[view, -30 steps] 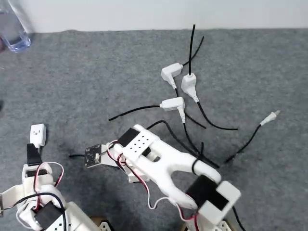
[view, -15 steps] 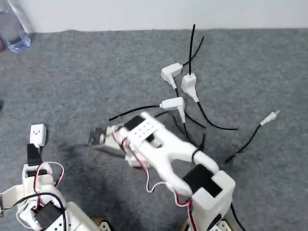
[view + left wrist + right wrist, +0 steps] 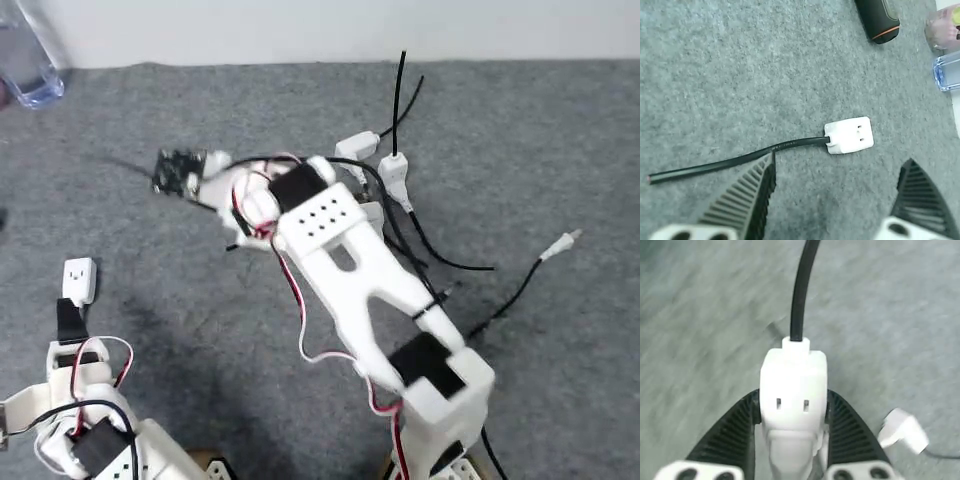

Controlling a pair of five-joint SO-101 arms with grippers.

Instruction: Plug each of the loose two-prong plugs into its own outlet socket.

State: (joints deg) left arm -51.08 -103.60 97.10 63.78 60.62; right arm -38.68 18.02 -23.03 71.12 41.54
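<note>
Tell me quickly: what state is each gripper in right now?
Left gripper: open, holding nothing.
Right gripper: closed on a white outlet socket.

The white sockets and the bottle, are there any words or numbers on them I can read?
None can be read.
The loose socket and the socket in the right gripper show only two slots each.
Nothing legible shows on the bottle.

Bottle (image 3: 28,65) cut by edge, outlet socket (image 3: 793,380) flanks covered by right pincer (image 3: 792,397)
</note>
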